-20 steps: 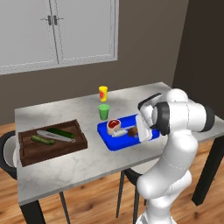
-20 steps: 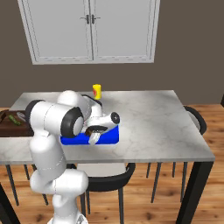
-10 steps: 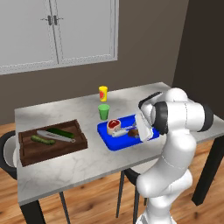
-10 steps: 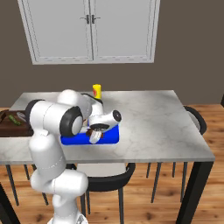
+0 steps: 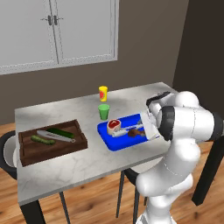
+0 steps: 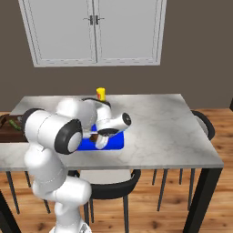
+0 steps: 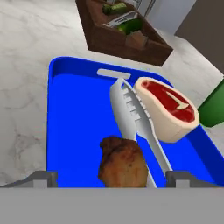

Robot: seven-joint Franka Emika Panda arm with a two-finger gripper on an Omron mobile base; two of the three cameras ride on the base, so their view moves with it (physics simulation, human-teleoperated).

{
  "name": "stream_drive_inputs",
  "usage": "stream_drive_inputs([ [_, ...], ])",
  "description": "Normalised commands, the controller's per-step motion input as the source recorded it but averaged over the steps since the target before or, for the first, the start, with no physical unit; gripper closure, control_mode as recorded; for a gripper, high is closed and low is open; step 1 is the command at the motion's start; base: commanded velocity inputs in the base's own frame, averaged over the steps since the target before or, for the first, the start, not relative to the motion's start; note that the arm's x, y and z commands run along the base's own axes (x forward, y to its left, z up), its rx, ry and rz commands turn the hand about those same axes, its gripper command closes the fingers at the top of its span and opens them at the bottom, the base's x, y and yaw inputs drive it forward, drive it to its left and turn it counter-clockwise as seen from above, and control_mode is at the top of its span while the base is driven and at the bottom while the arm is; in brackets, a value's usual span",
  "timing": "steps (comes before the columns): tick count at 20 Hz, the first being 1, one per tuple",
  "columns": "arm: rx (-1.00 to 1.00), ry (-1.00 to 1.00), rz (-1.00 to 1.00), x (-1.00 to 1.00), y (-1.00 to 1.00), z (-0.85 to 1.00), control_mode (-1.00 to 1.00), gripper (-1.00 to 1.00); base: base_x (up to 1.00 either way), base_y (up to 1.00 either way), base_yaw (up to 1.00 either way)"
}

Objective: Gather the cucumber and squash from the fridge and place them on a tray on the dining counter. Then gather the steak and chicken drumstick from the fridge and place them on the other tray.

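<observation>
Your two-finger gripper (image 7: 111, 179) hangs low over the bright blue plastic tray (image 7: 74, 127), jaws spread wide and holding nothing; the grey finger tips stand either side of the dark brown lumpy chicken drumstick (image 7: 121, 162), not touching it as far as the hand view shows.

The drumstick lies on the blue tray floor, near edge. Just beside it, a silver pair of tongs (image 7: 133, 122) runs lengthwise down the tray, its near end against the drumstick. The round steak, red on top with a cream rim (image 7: 168, 108), rests in the same tray, touching the tongs on the other side.

From the left base view: blue tray (image 5: 114, 142) sits on the grey marble dining counter (image 5: 65, 109), steak (image 5: 114, 125) at its far left corner, drumstick (image 5: 136, 132) nearer the arm. A green cup (image 5: 103, 111) stands just behind the tray, a yellow bottle (image 5: 103, 93) further back.

The dark brown wooden tray (image 5: 50, 151) sits well to the left on the same counter, holding green vegetables (image 5: 50, 135) and a silver utensil (image 5: 57, 136); which green piece is which, you cannot tell.
</observation>
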Motion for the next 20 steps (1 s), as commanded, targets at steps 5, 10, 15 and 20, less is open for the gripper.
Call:
stream_drive_inputs([
  [5,0.0,0.0,-0.02,-0.53,-0.23,1.0,-1.0,-1.0,0.0,0.0,0.0],
  [10,0.0,-0.02,-0.1,-0.36,-0.1,1.0,-1.0,-1.0,0.0,0.0,0.0],
  [15,0.0,-0.01,-0.22,-0.73,-0.1,0.95,-1.0,-1.0,0.0,0.0,0.0],
  [20,0.0,0.0,-0.46,-1.0,-0.24,0.27,-1.0,-1.0,0.0,0.0,0.0],
])
